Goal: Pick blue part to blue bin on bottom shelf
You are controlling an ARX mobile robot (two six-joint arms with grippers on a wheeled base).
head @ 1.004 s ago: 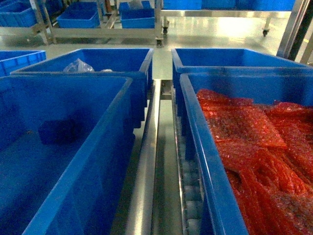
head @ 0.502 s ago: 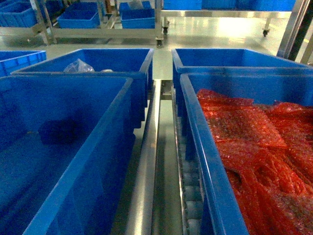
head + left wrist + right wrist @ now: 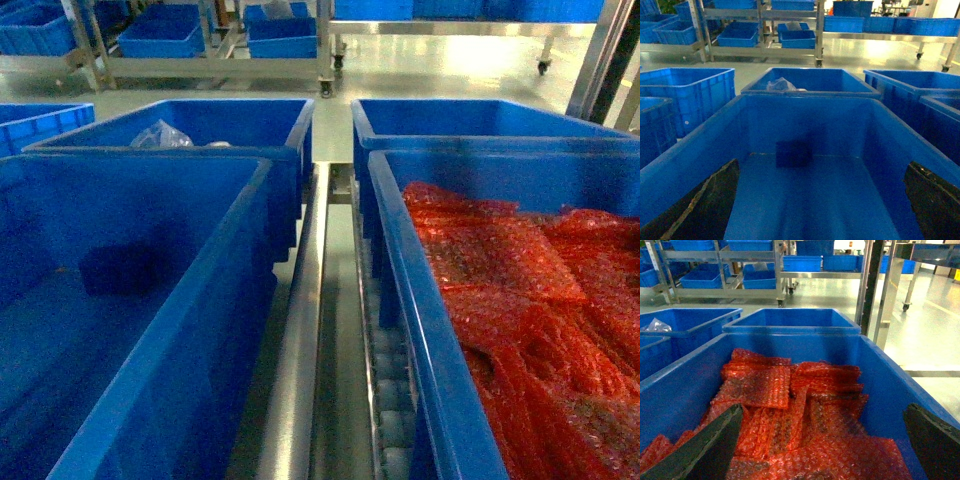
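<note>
Inside blue bin [image 3: 805,200], dark blue part [image 3: 794,153] against far wall; left claw [image 3: 820,220] wide open, empty. Right claw [image 3: 820,460] wide open, empty, over red packets [image 3: 790,415].

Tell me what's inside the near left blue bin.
Inside the blue bin only one dark blue block shows, resting on the floor by the far wall. The near floor is cut off in both views, so anything there is unseen.

Between the left gripper's [image 3: 822,200] spread fingers the blue bin [image 3: 700,145] lies open from above; only a dark blue block [image 3: 794,153] sits ahead on its floor, against the far wall. Beneath the right gripper's [image 3: 822,445] parted fingers, red bubble-wrap packets [image 3: 790,410] fill the neighbouring crate [image 3: 880,370].
</note>
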